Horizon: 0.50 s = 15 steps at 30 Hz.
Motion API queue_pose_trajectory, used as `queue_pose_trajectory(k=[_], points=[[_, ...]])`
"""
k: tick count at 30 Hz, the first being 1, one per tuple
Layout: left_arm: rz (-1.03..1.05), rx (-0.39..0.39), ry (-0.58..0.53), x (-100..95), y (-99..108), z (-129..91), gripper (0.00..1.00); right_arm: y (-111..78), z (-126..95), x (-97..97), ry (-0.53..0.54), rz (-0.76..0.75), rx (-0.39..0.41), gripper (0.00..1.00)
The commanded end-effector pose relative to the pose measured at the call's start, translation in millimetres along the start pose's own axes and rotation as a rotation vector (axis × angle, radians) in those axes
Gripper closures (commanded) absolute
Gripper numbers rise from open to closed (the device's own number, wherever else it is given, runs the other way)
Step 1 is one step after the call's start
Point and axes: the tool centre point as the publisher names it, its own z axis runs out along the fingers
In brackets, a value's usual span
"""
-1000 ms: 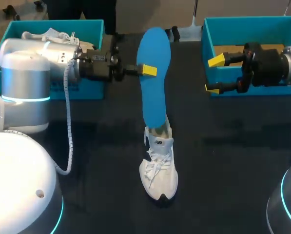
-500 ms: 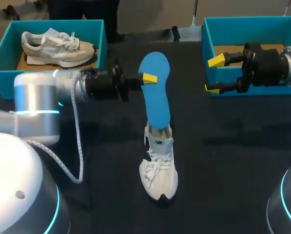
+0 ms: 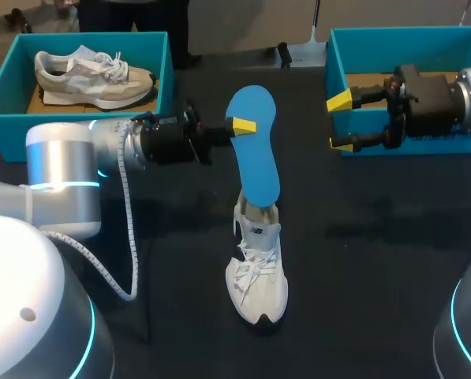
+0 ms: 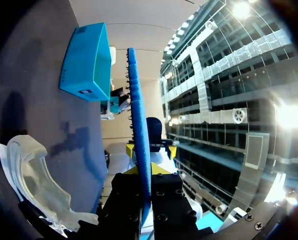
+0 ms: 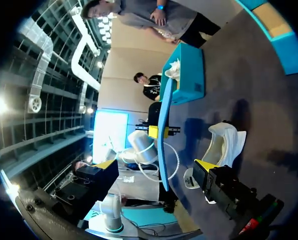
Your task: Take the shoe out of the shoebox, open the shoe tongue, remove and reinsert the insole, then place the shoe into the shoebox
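A blue insole (image 3: 256,158) is held about level in the air, its near end above the heel opening of a white shoe (image 3: 258,272) on the dark table. My left gripper (image 3: 241,125) is shut on the insole's far part from the left. In the left wrist view the insole (image 4: 139,120) runs edge-on out from between the fingers of the left gripper (image 4: 147,172), with the shoe (image 4: 34,185) beside them. My right gripper (image 3: 339,122) hangs open, to the right of the insole and apart from it. Its wrist view has the insole (image 5: 163,135) and shoe (image 5: 221,145) ahead of the right gripper (image 5: 156,165).
A blue shoebox (image 3: 6,79) at the back left holds a second, beige and white shoe (image 3: 93,75). Another blue shoebox (image 3: 338,47) stands at the back right, just behind my right gripper, showing brown cardboard inside.
My left arm has come down and toward the front with the insole, which is still out of the shoe. The arm no longer hides the left box. My right gripper shifted slightly left.
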Motion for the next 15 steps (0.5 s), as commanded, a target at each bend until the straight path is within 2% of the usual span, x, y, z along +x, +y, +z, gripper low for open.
queue_pose_trajectory(k=[1,12,15], points=[[0.001,0.023,-0.040,9.0,0.9,5.7,1.00,-4.4,3.2,14.1,-0.111,-0.004,-0.017,0.00],[0.001,0.023,-0.040,9.0,0.9,5.7,1.00,0.3,27.2,45.4,-0.409,0.001,-0.059,0.00],[0.001,0.023,-0.040,9.0,0.9,5.7,1.00,1.4,32.5,51.6,-0.506,0.044,-0.082,0.00]])
